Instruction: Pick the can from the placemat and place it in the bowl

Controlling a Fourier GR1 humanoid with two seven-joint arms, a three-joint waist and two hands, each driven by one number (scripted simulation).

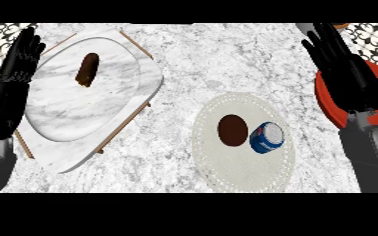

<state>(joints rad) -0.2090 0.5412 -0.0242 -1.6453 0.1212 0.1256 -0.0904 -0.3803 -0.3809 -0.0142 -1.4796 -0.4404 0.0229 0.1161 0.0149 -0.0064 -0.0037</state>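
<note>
the counter (pixel 221 65) lies open through the middle of the frame, a broad bare stretch of pale marble from the top edge down between the two sides. the left third is taken up by a marble tray (pixel 66 115) set askew, with a dark brown piece (pixel 88 70) lying on its upper part. at lower centre-right sits the round white placemat (pixel 244 180), with bare counter all around it.

my left hand (pixel 18 75) rests at the left edge, fingers straight and pointing up, holding nothing. my right hand (pixel 343 70) is at the right edge, also spread with straight fingers and nothing in it, and it lies over the red bowl (pixel 323 97).

the can (pixel 266 137) is on the placemat, right of its middle, blue with a pale end turned toward the upper right. it is below and to the left of my right hand, well apart from the fingers, with a strip of bare counter and the rim of the placemat between. the bowl's red edge is to the can's upper right, near the placemat's right rim. a brown oval (pixel 232 130) lies just beside the can on its left, so close that i cannot tell whether they touch.

only a curved red strip of the bowl shows; my right hand covers part of it and the frame cuts off the rest, so i cannot see inside. i cannot tell whether the can stands tilted or lies on its side. my left hand overlaps the tray's left edge.
</note>
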